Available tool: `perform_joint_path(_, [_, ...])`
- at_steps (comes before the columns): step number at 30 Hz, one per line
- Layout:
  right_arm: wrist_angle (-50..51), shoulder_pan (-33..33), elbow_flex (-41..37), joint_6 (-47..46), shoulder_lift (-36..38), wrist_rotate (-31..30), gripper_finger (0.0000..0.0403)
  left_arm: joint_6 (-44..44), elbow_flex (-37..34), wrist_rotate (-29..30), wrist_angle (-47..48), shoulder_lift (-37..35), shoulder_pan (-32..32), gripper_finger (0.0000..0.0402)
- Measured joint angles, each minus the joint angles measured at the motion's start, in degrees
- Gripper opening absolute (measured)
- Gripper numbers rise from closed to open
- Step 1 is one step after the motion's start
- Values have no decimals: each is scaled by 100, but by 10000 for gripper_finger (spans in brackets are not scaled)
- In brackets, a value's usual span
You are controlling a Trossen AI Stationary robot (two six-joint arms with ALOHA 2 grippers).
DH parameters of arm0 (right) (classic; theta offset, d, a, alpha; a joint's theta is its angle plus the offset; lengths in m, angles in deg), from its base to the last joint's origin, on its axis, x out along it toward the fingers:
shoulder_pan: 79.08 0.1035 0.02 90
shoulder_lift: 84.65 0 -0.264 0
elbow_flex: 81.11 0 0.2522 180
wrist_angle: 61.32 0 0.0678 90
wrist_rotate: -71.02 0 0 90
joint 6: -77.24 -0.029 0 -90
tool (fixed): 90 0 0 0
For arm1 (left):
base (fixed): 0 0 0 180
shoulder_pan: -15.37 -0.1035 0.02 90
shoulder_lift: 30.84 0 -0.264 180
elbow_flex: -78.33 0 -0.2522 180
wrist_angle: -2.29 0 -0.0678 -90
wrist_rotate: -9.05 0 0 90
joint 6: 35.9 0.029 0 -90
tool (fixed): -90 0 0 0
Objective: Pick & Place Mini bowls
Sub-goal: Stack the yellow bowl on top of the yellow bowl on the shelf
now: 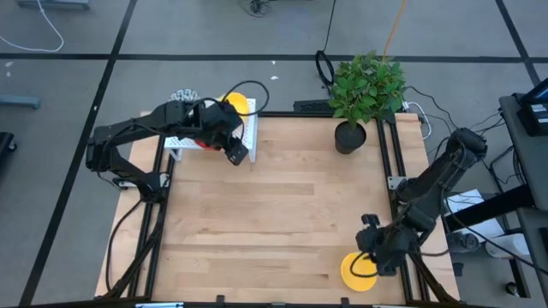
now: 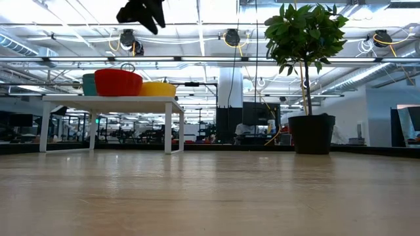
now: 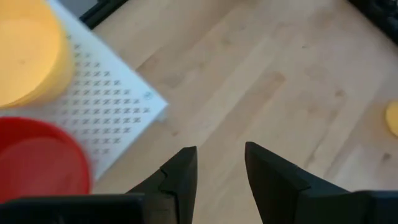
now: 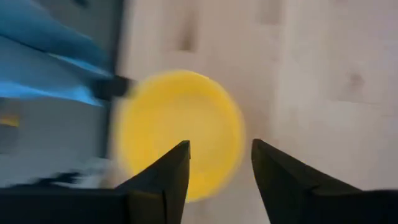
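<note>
A yellow bowl (image 4: 180,134) lies on the table (image 1: 282,214) right under the right claw (image 4: 221,163). That claw is spread wide, ready to grab or just let go. The left claw (image 3: 221,167), also spread, hangs beside the rack (image 3: 109,109), next to a red bowl (image 3: 40,158). Other bowls there are cut off.

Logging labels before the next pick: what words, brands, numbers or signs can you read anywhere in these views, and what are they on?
None can be read.
White perforated rack: only a punched hole pattern and one small round mark near its corner, too small to read.
Yellow bowl, red bowl, black pot: no print visible.
Room behind the table: nothing readable.
</note>
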Motion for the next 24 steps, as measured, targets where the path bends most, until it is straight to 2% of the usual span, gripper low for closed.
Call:
perform_joint_path(5, [369, -200, -117, 506, -418, -80, 190, 4, -2, 13, -262, 2, 241, 136])
perform_joint_path(10, [-740, -352, -564, 841, -743, 578, 206, 0, -2, 13, -293, 2, 406, 136])
perform_joint_path(12, [-1105, -379, -704, 877, -837, 628, 207, -29, -2, 15, -295, 2, 448, 136])
perform_joint_path(15, [-1281, -423, -825, 975, -965, 551, 206, -103, -2, 17, -293, 2, 509, 136])
perform_joint_path(20, [-1386, -492, -1054, 830, -1185, -51, 192, -178, -4, 17, -293, 2, 630, 136])
perform_joint_path(24, [-1720, -510, -1260, 767, -1342, -75, 172, -169, -4, 19, -293, 2, 710, 136])
